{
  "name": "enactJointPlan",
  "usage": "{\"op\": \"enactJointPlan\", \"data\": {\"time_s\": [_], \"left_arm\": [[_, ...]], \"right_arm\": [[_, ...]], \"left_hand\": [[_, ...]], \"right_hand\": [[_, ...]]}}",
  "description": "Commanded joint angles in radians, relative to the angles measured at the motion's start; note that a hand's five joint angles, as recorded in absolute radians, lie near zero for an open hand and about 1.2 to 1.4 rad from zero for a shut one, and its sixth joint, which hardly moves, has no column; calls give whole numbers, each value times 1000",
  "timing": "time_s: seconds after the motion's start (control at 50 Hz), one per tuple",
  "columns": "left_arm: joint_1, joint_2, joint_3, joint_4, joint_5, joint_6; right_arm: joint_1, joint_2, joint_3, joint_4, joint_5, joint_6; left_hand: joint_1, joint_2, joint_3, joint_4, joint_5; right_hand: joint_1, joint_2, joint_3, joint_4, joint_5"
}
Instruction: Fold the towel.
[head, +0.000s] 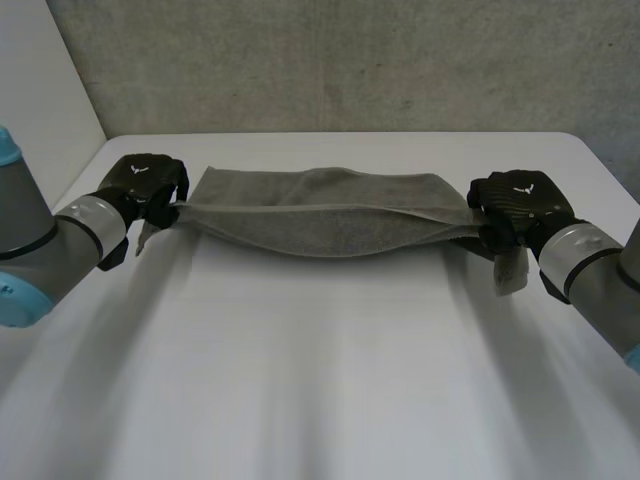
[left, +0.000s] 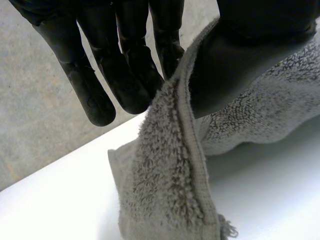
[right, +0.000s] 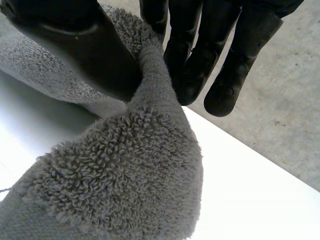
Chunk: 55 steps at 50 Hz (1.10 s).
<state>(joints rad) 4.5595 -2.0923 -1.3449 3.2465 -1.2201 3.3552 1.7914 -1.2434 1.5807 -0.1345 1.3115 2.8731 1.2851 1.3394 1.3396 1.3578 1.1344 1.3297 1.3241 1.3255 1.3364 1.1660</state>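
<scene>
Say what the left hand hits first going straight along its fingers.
Way looks free: beyond the left hand, pinching the grey terry towel, only the grey concrete wall; depth unclear.

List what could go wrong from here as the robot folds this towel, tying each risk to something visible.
The left hand pinches the towel close to its hem, so a pull might slip it free.
The towel sags between the hands, so the fold may land bunched on the table.
A corner dangles below the right hand and could tuck under crookedly.
</scene>
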Motion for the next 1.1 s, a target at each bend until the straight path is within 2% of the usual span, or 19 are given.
{"op": "enactJointPlan", "data": {"time_s": [0.02, 0.14, 0.22, 0.26, 0.36, 0.42, 0.52, 0.54, 0.62, 0.66, 0.74, 0.76, 0.78, 0.86, 0.92, 0.96, 0.98, 1.02, 1.1], "left_arm": [[9, 104, -121, 1, 43, 1], [22, 161, -232, 3, 80, 7], [81, 268, -327, 7, 137, 7], [104, 319, -347, 9, 156, 6], [142, 449, -355, 3, 192, -25], [153, 503, -338, 7, 198, -80], [168, 520, -298, 13, 203, -146], [168, 506, -284, 16, 205, -149], [168, 411, -257, 26, 197, -142], [141, 251, -177, 32, 185, -120], [101, 95, -49, 10, 165, -77], [79, 19, 31, -7, 136, -53], [52, -45, 127, -25, 99, -27], [1, -123, 331, -51, 27, 4], [-34, -130, 505, -47, -7, 3], [-51, -120, 586, -24, -13, -5], [-68, -102, 655, 20, -16, -19], [-85, -69, 702, 70, -18, -43], [-76, 3, 731, 235, -35, -152]], "right_arm": [[-9, 25, -14, 105, -40, -14], [-41, 30, 13, 200, -52, -133], [-60, 9, 9, 280, -72, -227], [-82, -86, -11, 376, -115, -271], [-118, -201, -92, 466, -193, -259], [-135, -220, -154, 489, -239, -239], [-139, -196, -209, 519, -261, -245], [-139, -195, -209, 520, -261, -245], [-127, -17, -289, 549, -241, -284], [-122, 44, -338, 569, -225, -311], [-64, 223, -528, 593, -138, -393], [-64, 223, -528, 593, -138, -393], [-32, 287, -627, 592, -102, -399], [43, 401, -937, 517, -28, -371], [55, 404, -1018, 454, -23, -342], [66, 375, -1117, 287, -18, -225], [66, 375, -1117, 286, -18, -224], [63, 287, -1118, 108, -6, -71], [52, 228, -1072, -15, -11, 23]], "left_hand": [[111, 57, 57, 38, 87], [111, 57, 57, 38, 87], [111, 57, 57, 38, 87], [111, 57, 57, 38, 87], [111, 57, 57, 38, 87], [111, 57, 57, 38, 87], [111, 57, 57, 38, 87], [111, 57, 57, 38, 87], [111, 57, 57, 38, 87], [111, 57, 57, 38, 87], [111, 57, 57, 38, 87], [111, 57, 57, 38, 87], [111, 57, 57, 38, 87], [111, 57, 57, 38, 87], [111, 57, 57, 38, 87], [111, 57, 57, 38, 87], [111, 57, 57, 38, 87], [111, 57, 57, 38, 87], [111, 57, 57, 38, 87]], "right_hand": [[67, 72, 71, 60, 56], [67, 72, 71, 60, 56], [67, 72, 71, 60, 56], [67, 72, 71, 60, 56], [67, 72, 71, 60, 56], [67, 72, 71, 60, 56], [67, 72, 71, 60, 56], [67, 72, 71, 60, 56], [67, 72, 71, 60, 56], [67, 72, 71, 60, 56], [67, 72, 71, 60, 56], [67, 72, 71, 60, 56], [67, 72, 71, 60, 56], [67, 72, 71, 60, 56], [67, 72, 71, 60, 56], [67, 72, 71, 60, 56], [67, 72, 71, 60, 56], [67, 72, 71, 60, 56], [67, 72, 71, 60, 56]]}}
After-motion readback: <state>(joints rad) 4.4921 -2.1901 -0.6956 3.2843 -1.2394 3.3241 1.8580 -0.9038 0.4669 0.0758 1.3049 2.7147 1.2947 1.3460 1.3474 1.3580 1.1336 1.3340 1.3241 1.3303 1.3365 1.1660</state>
